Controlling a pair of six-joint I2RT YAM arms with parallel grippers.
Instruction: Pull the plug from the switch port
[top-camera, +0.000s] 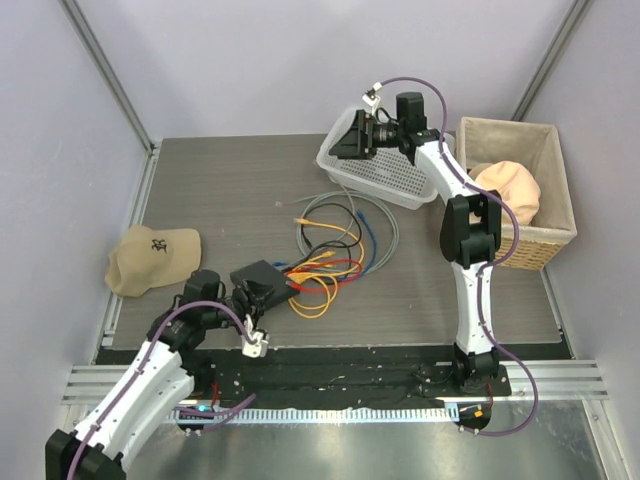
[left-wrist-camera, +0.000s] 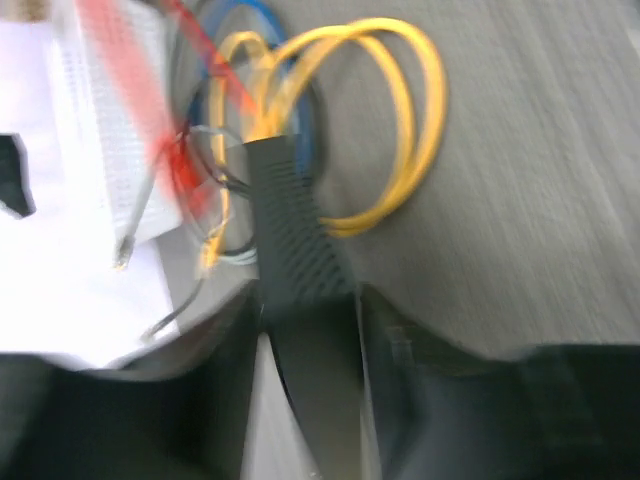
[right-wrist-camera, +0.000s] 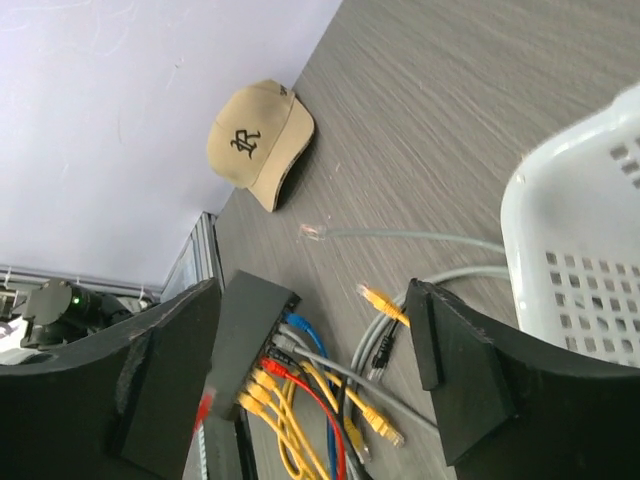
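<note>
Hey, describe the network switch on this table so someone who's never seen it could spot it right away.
Start at the grey table and find the tangle of coloured cables near its middle. At the tangle's left end lies the switch: the only flat matte-black box, with cables plugged into one edge.

The switch (top-camera: 262, 274) lies at the front of the table (top-camera: 220, 180), left of centre. Cables (top-camera: 330, 250) fan out to its right and a cap (top-camera: 152, 258) sits to its left. Behind the cables stands a basket (top-camera: 400, 182), with a bin (top-camera: 548, 245) just right of it.
</note>
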